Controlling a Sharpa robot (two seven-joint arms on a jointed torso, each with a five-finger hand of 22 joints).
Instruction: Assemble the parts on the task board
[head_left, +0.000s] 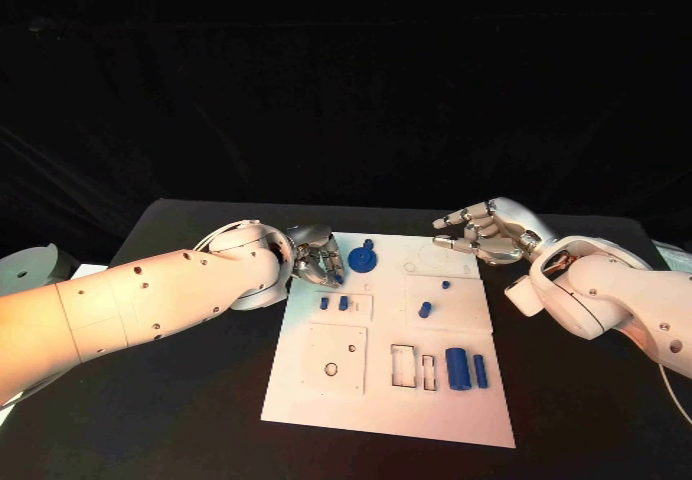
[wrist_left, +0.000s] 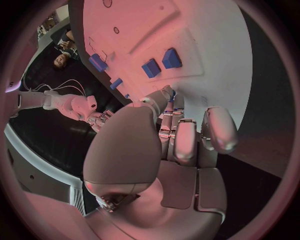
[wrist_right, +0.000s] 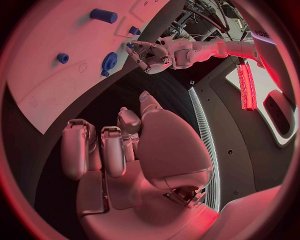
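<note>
The white task board (head_left: 325, 400) lies in the middle of the table. My left hand (head_left: 310, 258) hovers at its far left corner with fingers curled in, close beside a blue gear (head_left: 364, 260); it seems to hold a small blue piece at its fingertips. At the far right corner, my right hand (head_left: 483, 232) is also curled and holds nothing. Two small blue blocks (head_left: 335, 302) sit near the left hand and show in the left wrist view (wrist_left: 160, 63). A blue peg (head_left: 426, 310) lies mid-board. A blue cylinder (head_left: 457, 367) and a bar (head_left: 480, 370) rest at the near right.
The board has rectangular slots (head_left: 404, 366) and round holes (head_left: 330, 369) toward its near end. Black table (head_left: 173, 400) surrounds the board on both sides. A pale object (head_left: 29, 265) sits off the table's left edge.
</note>
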